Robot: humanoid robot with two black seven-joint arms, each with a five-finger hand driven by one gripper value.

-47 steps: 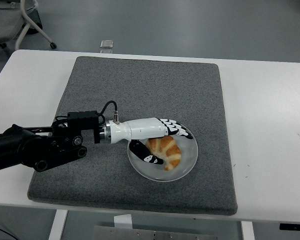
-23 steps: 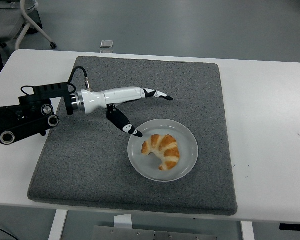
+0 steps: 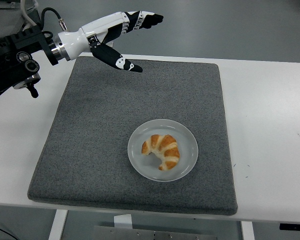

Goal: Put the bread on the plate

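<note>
A golden croissant (image 3: 162, 150) lies on the clear round plate (image 3: 188, 139), which sits on the grey mat (image 3: 100, 125) right of its middle. My left hand (image 3: 135, 37) is raised high at the upper left, far from the plate, over the mat's far edge. Its white and black fingers (image 3: 142, 19) are spread out straight, thumb pointing down, and hold nothing. The right arm does not show.
The grey mat covers most of the white table (image 3: 270, 115). Part of an office chair (image 3: 27, 7) shows at the top left on the grey floor. A small grey object (image 3: 107, 45) lies on the floor just beyond the table's far edge.
My left hand let go of the croissant on the plate, then lifted and pulled back up and to the left, fingers spread. The croissant stays on the plate.
</note>
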